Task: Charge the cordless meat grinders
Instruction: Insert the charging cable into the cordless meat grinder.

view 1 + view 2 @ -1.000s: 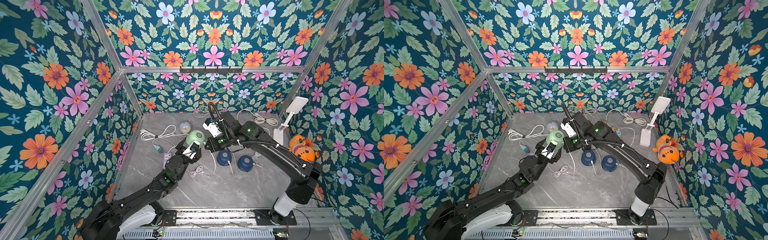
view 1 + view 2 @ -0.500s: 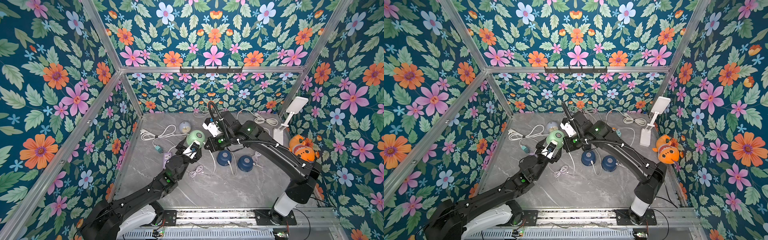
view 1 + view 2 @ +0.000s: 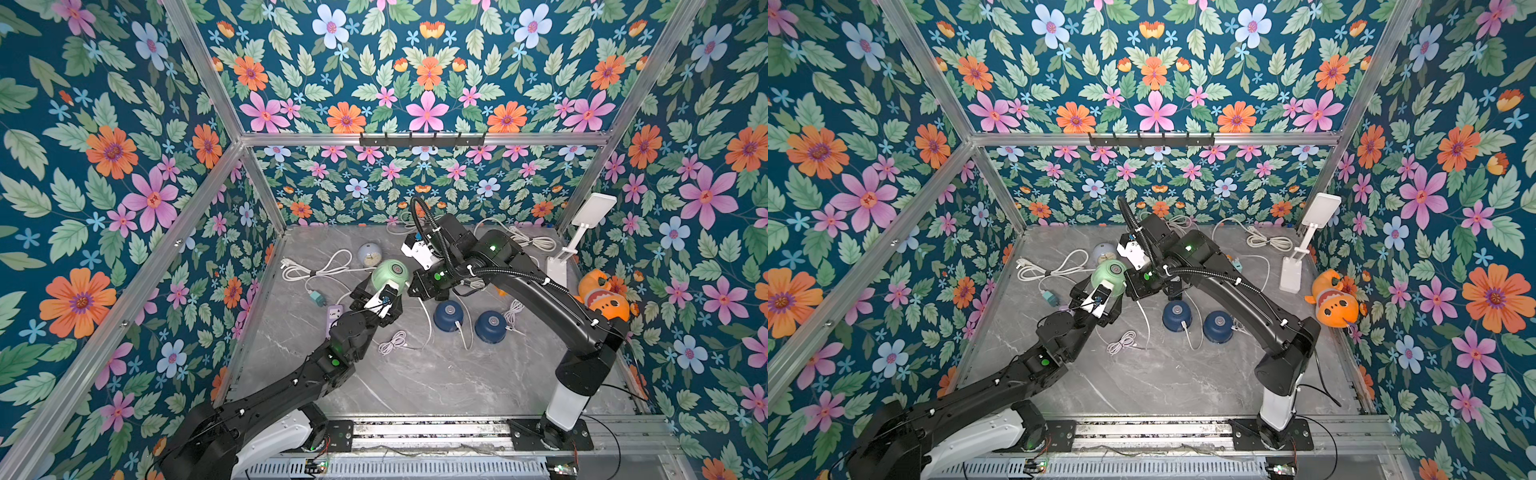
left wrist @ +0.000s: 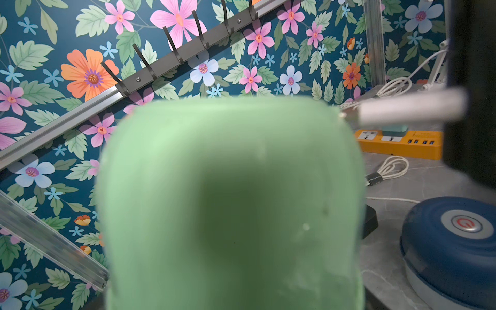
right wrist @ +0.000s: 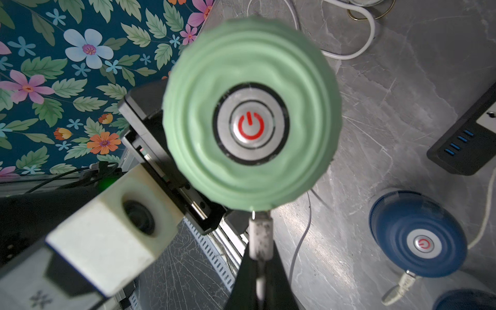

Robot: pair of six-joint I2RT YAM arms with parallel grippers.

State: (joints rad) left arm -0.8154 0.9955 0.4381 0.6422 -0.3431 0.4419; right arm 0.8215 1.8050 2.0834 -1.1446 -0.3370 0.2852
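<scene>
Right wrist — unlike left — shows the button point(image 5: 251, 126) atop mint grinder point(image 5: 193, 112).

Both top views: high above the front, looking down, far off, nearly the same scene. Left wrist: very near, side-on to the mint green ribbed plastic dome grinder point(image 4: 233, 204) in the left gripper point(image 3: 386, 286). Right wrist: close above that dome, past the white cable plug point(image 5: 259, 233) in the right gripper point(image 5: 259, 257).

mint green grinder point(image 3: 390, 274) aloft, button up; navy grinder point(image 3: 449, 314) and second navy grinder point(image 3: 491, 325) side by side on table point(image 3: 415, 374)
</scene>
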